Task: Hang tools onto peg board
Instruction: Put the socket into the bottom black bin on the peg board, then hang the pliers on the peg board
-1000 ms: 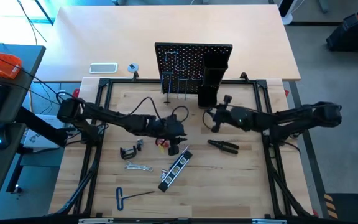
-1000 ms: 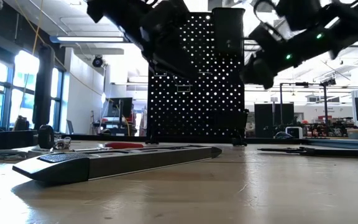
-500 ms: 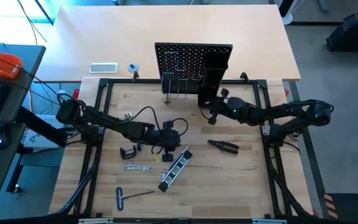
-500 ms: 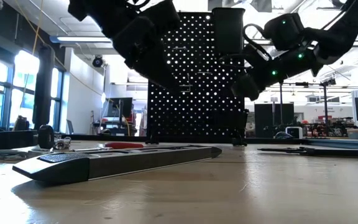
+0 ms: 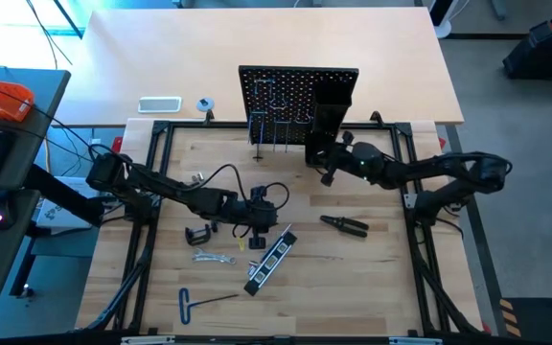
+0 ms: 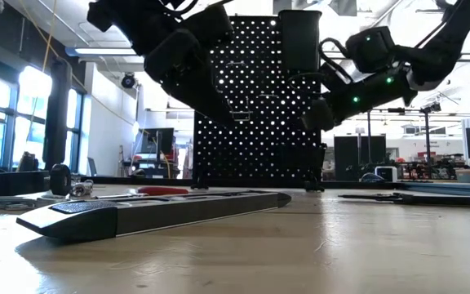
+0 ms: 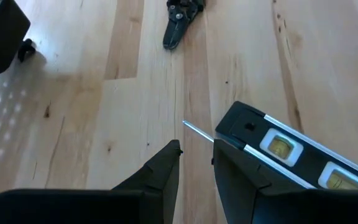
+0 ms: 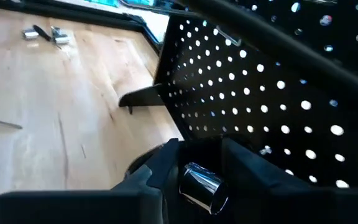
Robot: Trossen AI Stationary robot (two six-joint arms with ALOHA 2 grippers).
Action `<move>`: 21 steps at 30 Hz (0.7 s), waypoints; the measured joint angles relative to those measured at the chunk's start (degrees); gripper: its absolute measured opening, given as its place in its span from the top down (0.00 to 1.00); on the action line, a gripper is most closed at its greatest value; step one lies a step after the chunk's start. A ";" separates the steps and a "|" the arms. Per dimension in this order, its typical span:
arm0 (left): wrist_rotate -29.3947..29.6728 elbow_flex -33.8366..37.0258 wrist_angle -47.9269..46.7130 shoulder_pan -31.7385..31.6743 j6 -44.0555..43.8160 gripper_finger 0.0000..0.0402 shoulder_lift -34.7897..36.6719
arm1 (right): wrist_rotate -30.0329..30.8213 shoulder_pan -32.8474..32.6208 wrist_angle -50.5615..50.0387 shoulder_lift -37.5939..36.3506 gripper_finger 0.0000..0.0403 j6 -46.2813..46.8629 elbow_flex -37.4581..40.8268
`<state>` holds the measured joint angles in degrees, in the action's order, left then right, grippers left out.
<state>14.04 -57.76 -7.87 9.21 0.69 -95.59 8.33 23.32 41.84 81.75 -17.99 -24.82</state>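
On the near desk [image 5: 372, 278], your left hand [image 7: 195, 149] hovers low with fingers slightly apart and empty, the screwdriver's thin shaft [image 7: 197, 132] below, beside the level bar [image 7: 291, 152]; next, reach down to it, close and lift. Farther off, your right hand [image 8: 194, 163] is clamped on a shiny metal piece [image 8: 202, 182] at the peg board [image 5: 298, 96]. Only the right wrist view shows this grip; the high view shows the pliers [image 5: 345, 225], wrench [image 5: 213, 256] and hex key [image 5: 199, 301] still lying.

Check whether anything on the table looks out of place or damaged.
Nothing looks damaged or spilled. The bar lies diagonally on the table, and the pliers lie loose nearby, not yet on the peg board.
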 joint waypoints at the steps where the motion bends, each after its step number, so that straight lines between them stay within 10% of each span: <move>1: -0.12 0.00 -0.13 0.00 0.01 0.77 0.00 | -0.06 -0.05 0.59 0.51 0.73 0.01 0.00; 21: -2.65 0.00 -0.37 2.95 -7.23 0.77 0.00 | -2.74 -2.37 2.97 1.36 0.52 0.63 0.00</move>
<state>11.40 -57.76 -8.24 12.16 -6.54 -95.59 5.58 20.95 44.82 83.11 -17.36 -24.82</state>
